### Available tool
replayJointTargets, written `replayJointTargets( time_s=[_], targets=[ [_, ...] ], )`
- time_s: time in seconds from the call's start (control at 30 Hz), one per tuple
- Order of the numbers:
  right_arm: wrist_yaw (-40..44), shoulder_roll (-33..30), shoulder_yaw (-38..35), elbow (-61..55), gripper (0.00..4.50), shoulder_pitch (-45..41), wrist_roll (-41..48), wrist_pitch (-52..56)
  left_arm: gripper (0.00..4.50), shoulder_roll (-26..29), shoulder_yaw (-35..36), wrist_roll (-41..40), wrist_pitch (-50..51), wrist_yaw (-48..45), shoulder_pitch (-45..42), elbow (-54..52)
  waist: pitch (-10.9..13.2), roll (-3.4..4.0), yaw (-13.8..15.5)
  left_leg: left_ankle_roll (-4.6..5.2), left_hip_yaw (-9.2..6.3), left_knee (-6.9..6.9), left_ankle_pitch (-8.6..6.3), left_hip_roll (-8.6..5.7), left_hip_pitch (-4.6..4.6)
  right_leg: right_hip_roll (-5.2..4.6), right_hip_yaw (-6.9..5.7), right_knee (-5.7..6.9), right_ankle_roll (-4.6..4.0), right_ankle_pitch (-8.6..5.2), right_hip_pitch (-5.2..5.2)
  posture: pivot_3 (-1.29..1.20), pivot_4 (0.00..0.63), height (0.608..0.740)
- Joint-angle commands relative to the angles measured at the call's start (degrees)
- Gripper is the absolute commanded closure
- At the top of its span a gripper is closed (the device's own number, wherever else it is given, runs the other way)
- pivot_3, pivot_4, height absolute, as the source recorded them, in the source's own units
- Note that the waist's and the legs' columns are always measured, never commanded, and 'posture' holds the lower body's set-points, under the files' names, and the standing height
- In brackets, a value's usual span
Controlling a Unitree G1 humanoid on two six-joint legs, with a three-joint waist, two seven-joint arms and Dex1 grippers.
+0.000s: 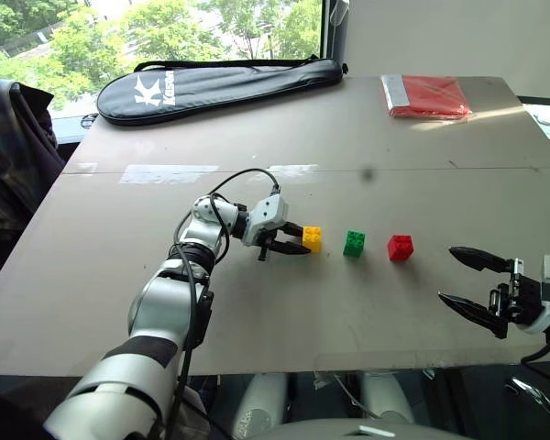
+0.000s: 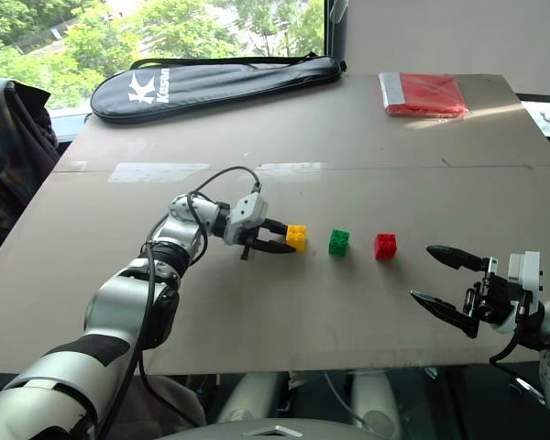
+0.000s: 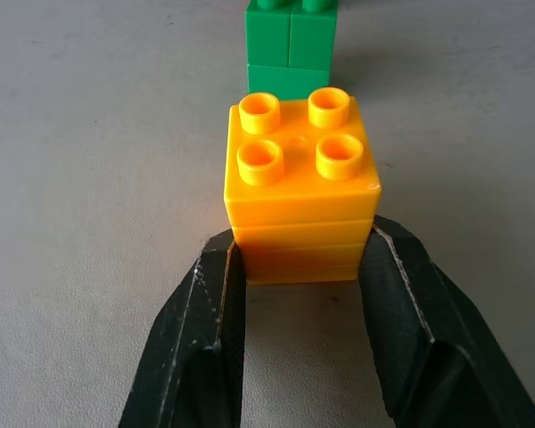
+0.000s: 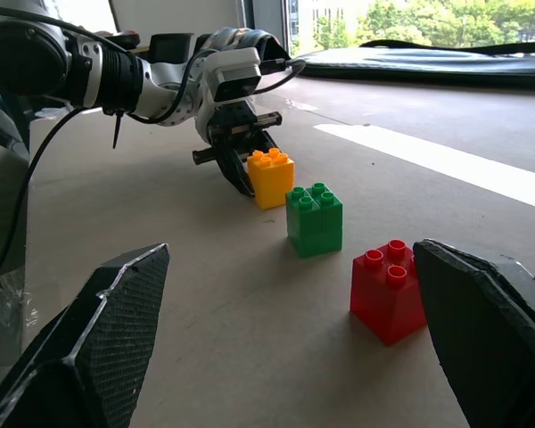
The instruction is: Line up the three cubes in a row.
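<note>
My left end effector (image 1: 293, 244) is clenched on the yellow cube (image 1: 312, 238), one finger (image 3: 205, 294) on each side face low down, with the cube resting on the bench (image 1: 257, 312). Taking the green cube (image 1: 354, 242) as my landmark: the yellow one sits just beside it on the side of my left arm, not touching, and the red cube (image 1: 400, 247) sits just beside it on the other side, with a similar gap. All three lie along one line already, so I judge the row is nearly or fully done, pending release.

My right end effector (image 1: 472, 280) is released, fingers spread wide, holding nothing, hovering on the far side of the red cube from the green one.

These look like light, rigid, hollow plastic bricks with smooth, somewhat slippery walls and studded tops. I would take hold across two opposite flat sides, below the studs, squarely, since a skewed pinch would probably twist or squirt one out. A nudge would slide them easily.

Well beyond the green cube lie a red packet (image 1: 426, 95) and a black racket bag (image 1: 211, 84).
</note>
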Motion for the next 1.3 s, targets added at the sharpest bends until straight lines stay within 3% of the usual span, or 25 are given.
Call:
replayJointTargets(
  time_s=[0.03, 0.13, 0.37, 0.63, 0.83, 0.93, 1.07, 1.17, 1.3],
  targets=[
    [0.0, -0.2, -1.3, -1.6, 0.00, -0.2, 0.9, -0.8, 3.31, 0.1, -0.3, 0.7, 0.0, 0.8, -0.4, 0.3, 0.0, 0.00, 0.0, 0.00, 0.00, 0.00, 0.00, 0.00, 0.00, 0.00, 0.00, 0.01, 0.00, 0.00, 0.00, 0.00, 0.150, 0.694],
    [-0.2, -0.3, -1.3, -1.5, 0.00, -0.4, 0.7, -0.9, 3.31, 0.0, -0.3, 0.7, 0.9, 0.2, -0.4, 0.4, 0.0, 0.00, 0.0, 0.00, 0.00, 0.02, 0.00, 0.00, 0.01, 0.00, 0.00, 0.03, 0.00, 0.00, 0.00, 0.00, 0.150, 0.694],
    [-0.2, -0.6, -1.4, -1.3, 0.00, -0.5, 0.8, -0.7, 0.06, -0.2, -0.2, 1.2, 1.0, 2.4, -0.3, 0.5, 0.0, 0.00, 0.0, 0.00, 0.00, 0.03, 0.00, 0.00, 0.01, 0.00, 0.00, 0.05, 0.00, 0.00, 0.00, 0.00, 0.150, 0.694],
    [0.2, -0.7, -1.4, -1.1, 0.00, -0.6, 0.8, -0.8, 0.02, 0.2, 0.9, 0.1, 0.3, 3.5, -0.7, 0.1, 0.0, 0.00, 0.0, 0.00, 0.00, 0.04, 0.00, 0.00, 0.01, 0.00, 0.00, 0.07, 0.00, 0.00, 0.00, 0.00, 0.150, 0.694],
    [0.3, -0.9, -1.6, -1.2, 0.00, -0.4, 0.9, -0.6, 0.02, 3.6, 4.2, -6.5, 4.4, -3.4, 0.1, -5.7, 0.0, -0.01, -0.2, 0.00, 0.01, 0.04, 0.00, 0.00, -0.01, 0.00, 0.00, 0.07, 0.00, 0.00, -0.03, 0.00, 0.150, 0.694],
    [0.6, -1.1, -2.0, -0.9, 0.00, 0.1, 0.9, -0.7, 0.02, 7.5, 2.8, -13.1, 10.6, -4.2, 5.1, -17.2, 0.0, 0.00, -0.4, 0.00, 0.00, 0.04, 0.00, 0.03, -0.02, 0.00, 0.02, 0.10, -0.01, 0.00, -0.06, 0.00, 0.150, 0.694],
    [-1.4, -0.7, -2.0, 0.7, 0.00, 0.8, -1.0, -1.0, 0.02, 13.1, 4.2, -18.4, 22.7, -2.7, 18.5, -42.1, 0.0, 0.03, -1.0, -0.01, 0.01, 0.02, -0.01, 0.06, 0.00, -0.04, 0.12, 0.16, -0.01, -0.01, -0.10, 0.00, 0.150, 0.694],
    [-2.0, -0.7, -2.3, 2.5, 0.00, 1.6, -2.6, -2.1, 0.02, 15.7, 6.5, -19.0, 32.2, 7.2, 32.6, -62.5, 0.0, 0.04, -0.8, -0.02, 0.02, 0.02, -0.01, 0.06, -0.01, -0.08, 0.16, 0.15, -0.02, -0.01, -0.12, 0.00, 0.150, 0.694],
    [-2.1, -0.7, -2.4, 4.1, 0.00, 2.7, -4.0, -3.3, 0.02, 14.4, 10.3, -17.2, 41.2, 22.8, 49.9, -79.8, 0.0, 0.16, -0.1, -0.01, 0.05, -0.01, -0.03, 0.10, 0.01, -0.35, 0.43, 0.07, -0.07, -0.03, -0.14, 0.00, 0.150, 0.694]
  ],
)
